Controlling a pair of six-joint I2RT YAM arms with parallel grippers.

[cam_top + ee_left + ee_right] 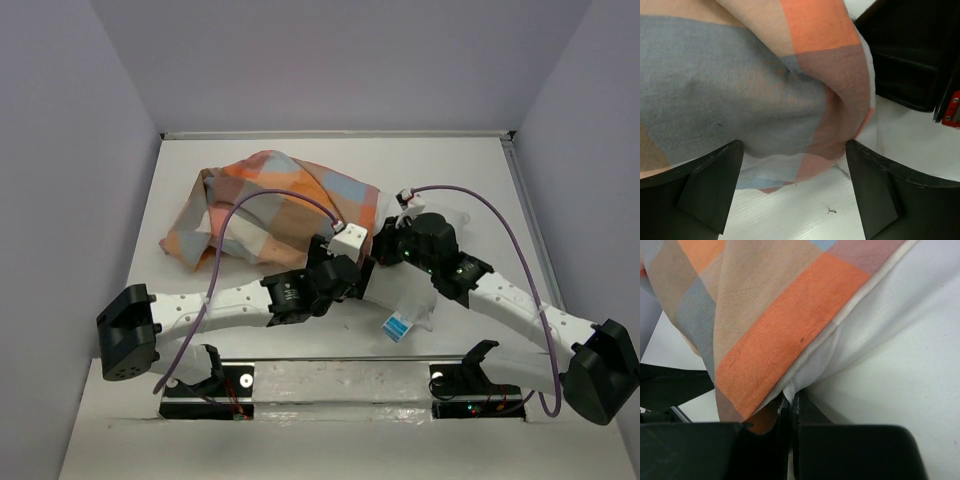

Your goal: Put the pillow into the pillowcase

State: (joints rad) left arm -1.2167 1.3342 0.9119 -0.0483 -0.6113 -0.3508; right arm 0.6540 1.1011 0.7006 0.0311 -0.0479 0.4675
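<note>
Left fingers (705, 190): released, spread wide to either side of a bulge of the thin checked fabric pillowcase (740, 90) in orange, grey-blue and cream, gripping nothing. Right fingers (855, 450): clenched on the pillowcase's orange hem, just where the plump plain white pillow (890, 365) meets it; whether the pillow's seam is pinched too cannot be told. Pillow: on the white counter (450, 170), apparently partly covered, its small blue tag (398, 325) exposed toward the arm bases. Risks, as judged: with one hold only, the slack mouth may sag shut or slide off the pillow; a pull could drag both together, or the hem could slip free.
</note>
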